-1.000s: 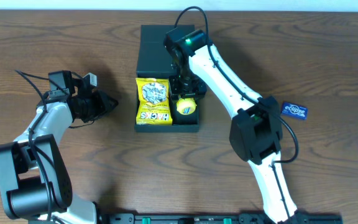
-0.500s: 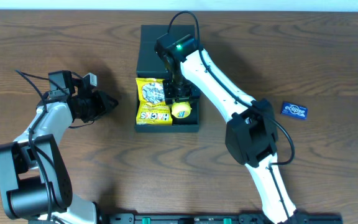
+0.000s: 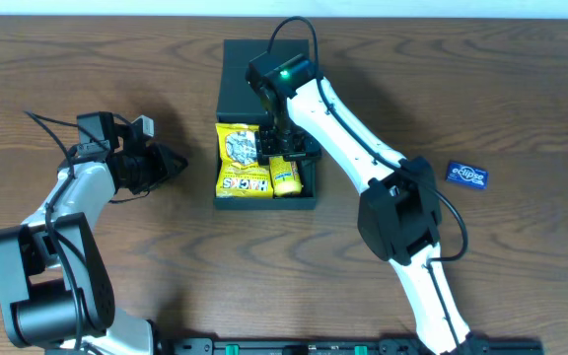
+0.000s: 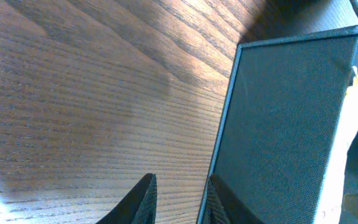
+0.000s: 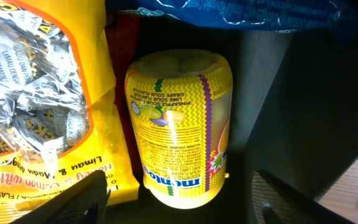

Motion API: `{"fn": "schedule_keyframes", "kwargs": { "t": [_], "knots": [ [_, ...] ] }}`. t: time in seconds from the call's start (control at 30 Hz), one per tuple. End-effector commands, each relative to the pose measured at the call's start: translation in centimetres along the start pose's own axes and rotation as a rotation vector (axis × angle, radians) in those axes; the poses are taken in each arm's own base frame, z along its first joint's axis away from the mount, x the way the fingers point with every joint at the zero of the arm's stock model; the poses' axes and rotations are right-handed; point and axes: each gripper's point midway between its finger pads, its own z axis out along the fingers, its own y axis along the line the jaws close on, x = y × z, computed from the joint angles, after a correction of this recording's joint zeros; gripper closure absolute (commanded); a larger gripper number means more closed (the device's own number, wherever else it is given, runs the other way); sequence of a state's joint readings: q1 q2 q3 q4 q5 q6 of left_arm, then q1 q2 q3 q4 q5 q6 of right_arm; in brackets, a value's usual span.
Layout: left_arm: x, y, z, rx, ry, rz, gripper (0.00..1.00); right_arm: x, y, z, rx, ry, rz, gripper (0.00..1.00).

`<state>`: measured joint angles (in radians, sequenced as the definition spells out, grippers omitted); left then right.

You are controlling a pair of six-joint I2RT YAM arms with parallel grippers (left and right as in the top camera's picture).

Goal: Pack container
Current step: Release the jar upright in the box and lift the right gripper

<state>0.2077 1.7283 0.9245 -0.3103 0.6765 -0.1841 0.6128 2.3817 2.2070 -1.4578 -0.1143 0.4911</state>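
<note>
The container (image 3: 264, 202) is a dark box in the middle of the table, its flap lid (image 3: 243, 79) open at the back. A yellow candy bag (image 3: 243, 158) fills its left half, and a yellow Mentos bottle (image 3: 284, 176) lies on its side beside the bag. My right gripper (image 3: 286, 148) hovers over the box. In the right wrist view it (image 5: 185, 208) is open and empty just above the bottle (image 5: 179, 124), beside the bag (image 5: 42, 93) and the container's dark floor (image 5: 291, 93). My left gripper (image 3: 173, 163) (image 4: 179, 199) is partly open and empty left of the container's wall (image 4: 284, 124).
A small blue gum packet (image 3: 468, 175) lies on the table to the right of the right arm. In the right wrist view a blue wrapper (image 5: 241, 12) and a red item (image 5: 124, 37) sit at the far end of the box.
My right gripper moved slightly left over the box and let go of the Mentos bottle, which now lies on its side inside. The left arm has not moved.
</note>
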Motion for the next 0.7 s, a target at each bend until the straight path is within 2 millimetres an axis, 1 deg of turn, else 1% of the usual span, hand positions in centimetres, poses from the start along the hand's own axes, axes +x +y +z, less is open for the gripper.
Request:
{"fn": "schedule_keyframes", "kwargs": {
  "t": [0.0,0.07,0.1,0.13,0.2,0.23,0.27,0.37,0.43,0.5,0.67],
  "knots": [
    [-0.7,-0.2,-0.1,0.005,-0.008,-0.001,0.72,-0.1,-0.3,-0.4,0.005,-0.009,0.006,0.29],
    [-0.7,-0.2,-0.1,0.005,-0.008,-0.001,0.72,-0.1,-0.2,-0.7,0.001,-0.017,-0.015,0.34],
    [-0.7,-0.2,-0.1,0.005,-0.008,-0.001,0.72,-0.2,-0.2,-1.0,-0.002,-0.025,-0.033,0.39],
    [-0.7,-0.2,-0.1,0.005,-0.008,-0.001,0.72,-0.2,-0.2,-1.1,-0.003,-0.028,-0.047,0.51],
    [-0.7,-0.2,-0.1,0.005,-0.008,-0.001,0.72,-0.2,-0.3,-1.4,-0.003,-0.029,-0.079,0.8],
    [-0.7,-0.2,-0.1,0.005,-0.008,-0.001,0.72,0.0,-0.4,-1.4,0.001,-0.023,-0.083,0.91],
    [-0.7,-0.2,-0.1,0.005,-0.008,-0.001,0.72,0.2,-0.6,-1.4,0.008,-0.013,-0.082,0.98],
    [-0.7,-0.2,-0.1,0.005,-0.008,-0.001,0.72,1.0,-1.3,-1.3,0.034,0.021,-0.095,0.98],
    [-0.7,-0.2,-0.1,0.005,-0.007,0.0,0.72,1.2,-2.5,-1.4,0.097,0.024,-0.092,0.99],
    [-0.7,-0.2,-0.1,0.005,-0.007,0.001,0.72,1.2,-3.2,-1.5,0.136,0.022,-0.092,0.99],
    [-0.7,-0.2,-0.1,0.006,-0.01,0.002,0.72,1.4,-3.2,-0.8,0.142,0.034,-0.094,0.98]
  ]
}}
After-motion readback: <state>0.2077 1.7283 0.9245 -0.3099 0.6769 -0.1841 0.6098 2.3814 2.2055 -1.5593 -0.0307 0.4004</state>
